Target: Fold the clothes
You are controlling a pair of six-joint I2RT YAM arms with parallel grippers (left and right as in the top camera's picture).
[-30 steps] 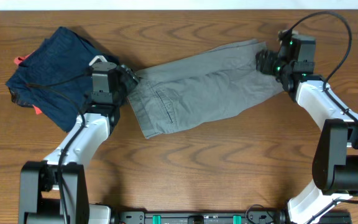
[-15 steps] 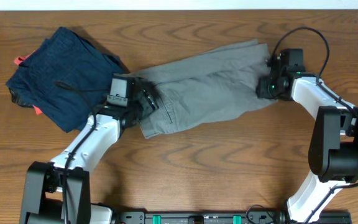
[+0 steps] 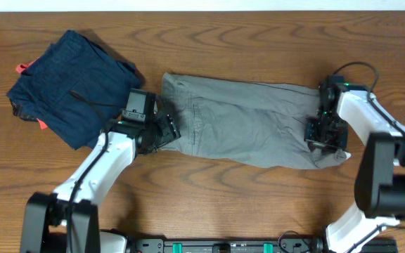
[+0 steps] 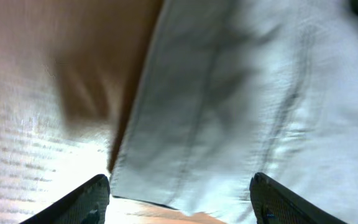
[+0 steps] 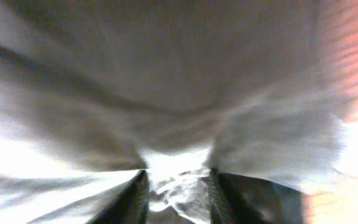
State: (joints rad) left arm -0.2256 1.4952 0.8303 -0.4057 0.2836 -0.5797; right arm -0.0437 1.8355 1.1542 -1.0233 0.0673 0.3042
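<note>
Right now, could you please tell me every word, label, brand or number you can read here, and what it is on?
None: no readable text shows on the grey-khaki shorts, the dark navy garment or the wooden table. Both wrist views are too blurred to show any lettering.

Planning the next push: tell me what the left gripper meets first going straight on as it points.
The grey shorts: their waistband end lies right ahead of the open left gripper, though its height above the cloth is unclear.

Grey-khaki shorts (image 3: 248, 130) spread flat across mid-table, waistband leftward, slightly wrinkled
</note>
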